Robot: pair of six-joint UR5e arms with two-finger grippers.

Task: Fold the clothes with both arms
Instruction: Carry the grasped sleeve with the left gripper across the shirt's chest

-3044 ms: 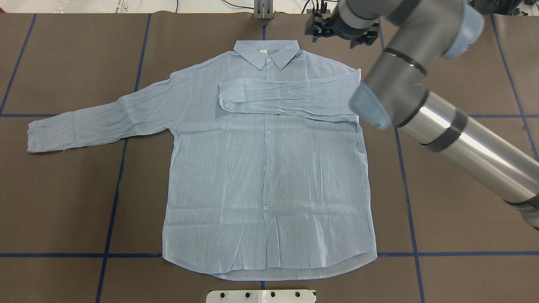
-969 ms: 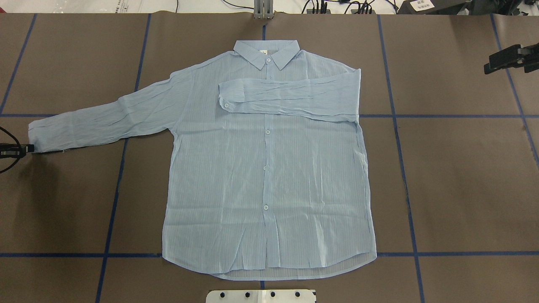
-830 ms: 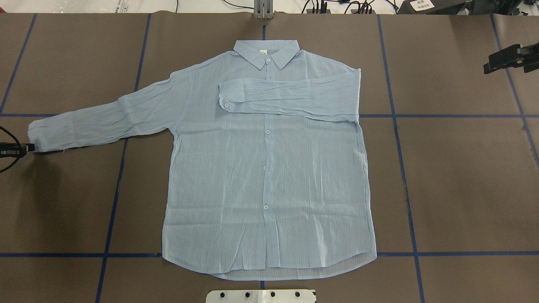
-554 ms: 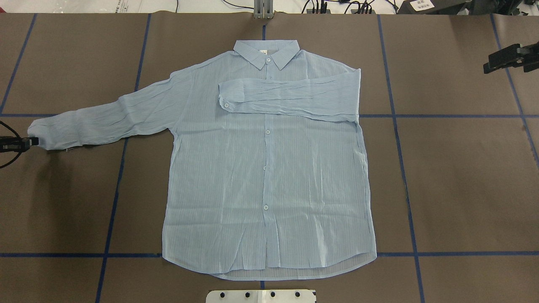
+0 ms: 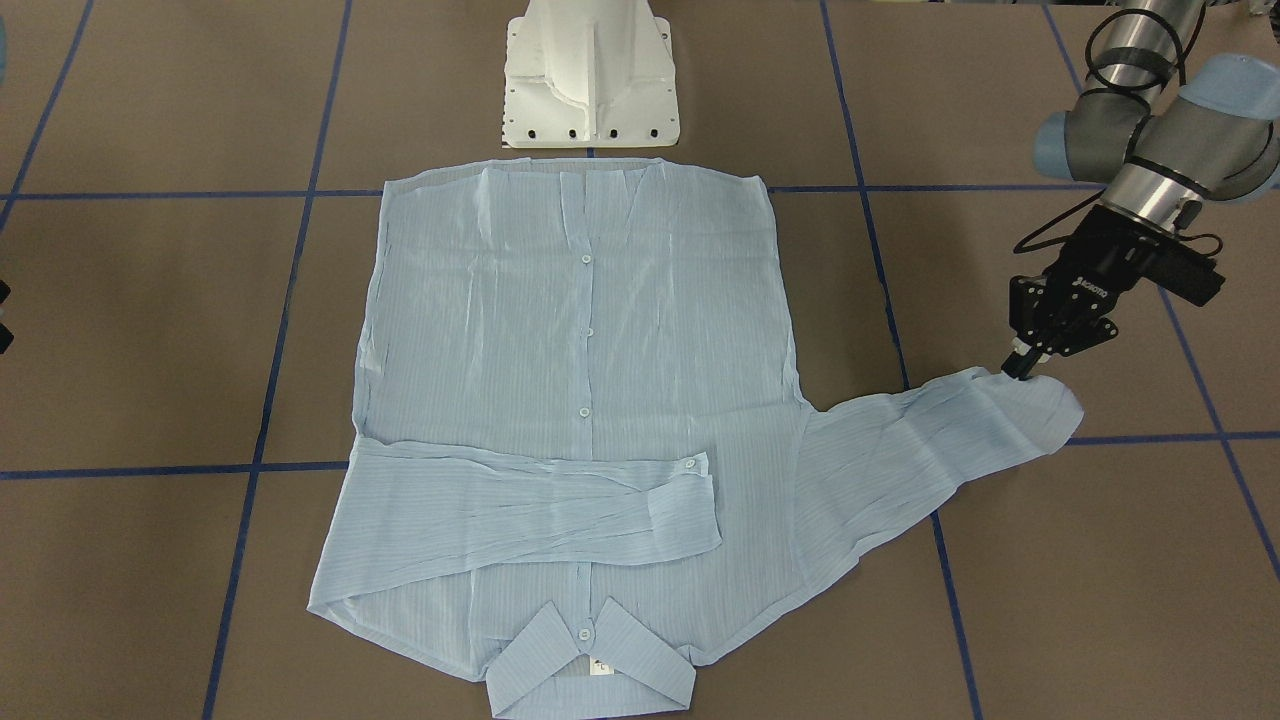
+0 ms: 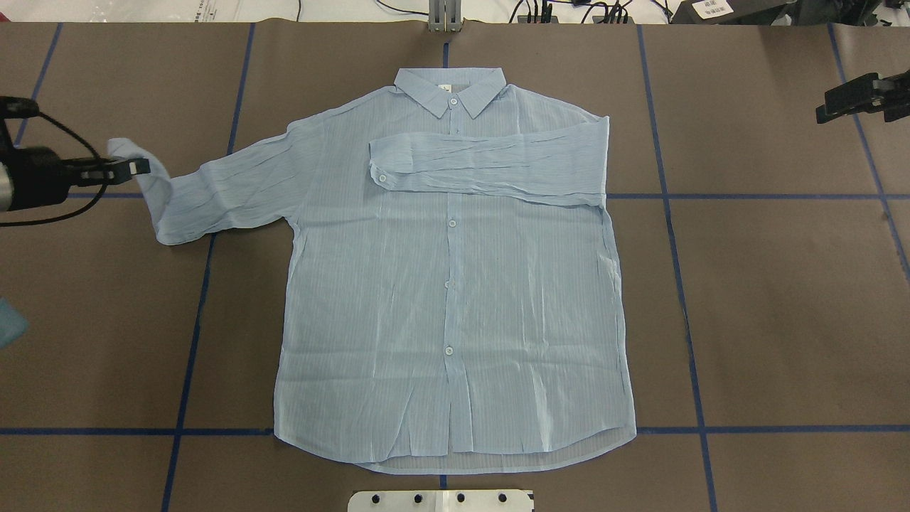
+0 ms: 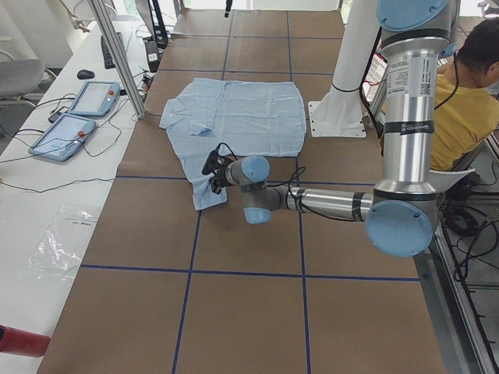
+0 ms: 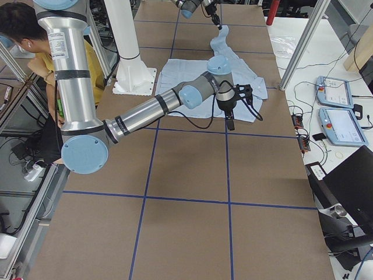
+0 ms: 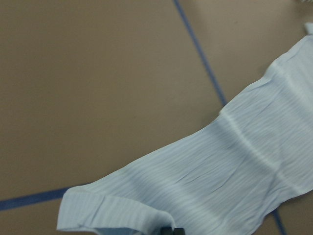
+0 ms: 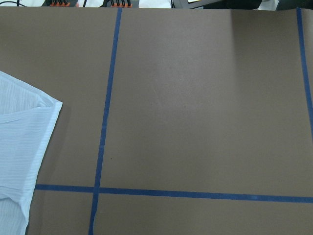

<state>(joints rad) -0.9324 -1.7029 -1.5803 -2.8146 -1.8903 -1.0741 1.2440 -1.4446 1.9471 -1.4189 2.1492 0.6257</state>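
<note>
At far left the left gripper point(image 6: 138, 168), clamped on the cuff point(image 6: 122, 151), has lifted the once-flat sleeve point(image 6: 213, 192) inward, apparently starting the second sleeve fold over the shirt point(image 6: 455, 299) spread flat at centre, while the right gripper point(image 6: 828, 112) waits far right, open and empty.

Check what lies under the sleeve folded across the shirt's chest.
The folded sleeve lies flat on the shirt's front, just below the collar. The placket and any button beneath it are covered.

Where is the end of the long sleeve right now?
Overhead view, far left: the cuff is pinched in the left gripper, held up off the brown table.
</note>
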